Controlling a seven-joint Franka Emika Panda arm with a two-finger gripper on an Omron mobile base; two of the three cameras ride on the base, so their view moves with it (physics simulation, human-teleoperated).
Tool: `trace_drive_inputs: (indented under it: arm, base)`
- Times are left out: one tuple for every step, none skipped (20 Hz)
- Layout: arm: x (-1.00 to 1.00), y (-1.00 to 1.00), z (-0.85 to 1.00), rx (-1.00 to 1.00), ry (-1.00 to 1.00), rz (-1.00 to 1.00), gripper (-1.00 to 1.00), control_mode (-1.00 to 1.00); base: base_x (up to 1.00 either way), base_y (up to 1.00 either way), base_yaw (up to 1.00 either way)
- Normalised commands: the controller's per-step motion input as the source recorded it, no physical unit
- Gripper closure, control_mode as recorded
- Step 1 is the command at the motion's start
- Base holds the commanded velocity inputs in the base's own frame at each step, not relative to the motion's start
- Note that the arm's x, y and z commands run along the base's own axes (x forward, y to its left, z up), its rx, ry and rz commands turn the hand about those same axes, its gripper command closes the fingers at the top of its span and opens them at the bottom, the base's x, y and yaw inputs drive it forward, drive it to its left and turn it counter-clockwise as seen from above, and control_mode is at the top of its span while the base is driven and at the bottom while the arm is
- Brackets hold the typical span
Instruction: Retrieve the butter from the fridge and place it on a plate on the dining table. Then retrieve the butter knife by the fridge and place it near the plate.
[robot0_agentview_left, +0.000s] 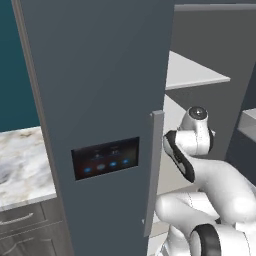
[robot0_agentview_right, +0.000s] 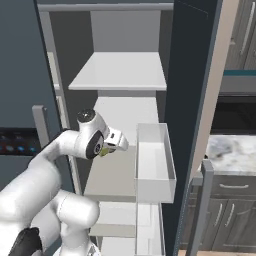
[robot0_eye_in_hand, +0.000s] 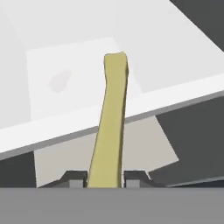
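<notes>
The tall slate-grey fridge (robot0_agentview_left: 100, 100) stands wide open, its left door with the black, blue-lit panel (robot0_agentview_left: 106, 158) and long grey bar handle (robot0_agentview_left: 154, 172) shut, its right door swung out towards us. The white arm is reaching inside, between the two doors. There's the two-finger gripper (robot0_agentview_right: 107, 149) out in front of the white middle shelf (robot0_agentview_right: 117, 175), and it's pinching the slim pale yellow-olive butter stick (robot0_eye_in_hand: 110, 122) at its near end, dark fingertips (robot0_eye_in_hand: 74, 179) pressed against either side. From the hand camera the butter runs straight out from the fingers, up off the shelf, its far end across the white shelf edge beyond. From the right base camera only a sliver of yellow-green butter (robot0_agentview_right: 104, 151) peeks out beside the wrist. A white door bin (robot0_agentview_right: 155, 170) hangs on the open right door, just beside the gripper. Above, a second white shelf (robot0_agentview_right: 120, 72). Off to the left sits a marble-topped wall counter (robot0_agentview_left: 22, 165) over dark grey drawers (robot0_agentview_left: 30, 227).
</notes>
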Motion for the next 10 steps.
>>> trace_drive_inputs:
  arm:
    - [-1.0,-0.34,0.64,0.09,0.17,-0.02,1.0,-1.0]
    - [-1.0,-0.21,0.69,0.12,0.18,0.0,1.0,-1.0]
    - [-0.98,-0.1,0.76,0.12,0.23,0.0,1.0,-1.0]
    - [-0.94,-0.05,0.71,0.1,0.23,0.0,1.0,-1.0]
    - [-0.99,0.0,0.67,0.11,0.17,0.0,1.0,-1.0]
    - [-1.0,0.0,0.65,0.12,0.13,0.0,1.0,-1.0]
    - [-1.0,0.0,0.58,0.12,0.12,0.0,1.0,-1.0]
    - [-1.0,0.17,0.54,0.08,0.08,0.0,1.0,-1.0]
    - [-1.0,0.39,0.42,0.03,0.02,0.0,1.0,-1.0]
    - [-1.0,0.51,0.5,0.0,-0.05,0.0,1.0,-1.0]
  base:
    - [0.0,0.0,0.0]
    - [0.0,0.0,0.0]
    - [0.0,0.0,0.0]
    - [0.0,0.0,0.0]
    - [0.0,0.0,0.0]
    - [0.0,0.0,0.0]
    - [0.0,0.0,0.0]
    - [0.0,0.0,0.0]
    - [0.0,0.0,0.0]
    - [0.0,0.0,0.0]
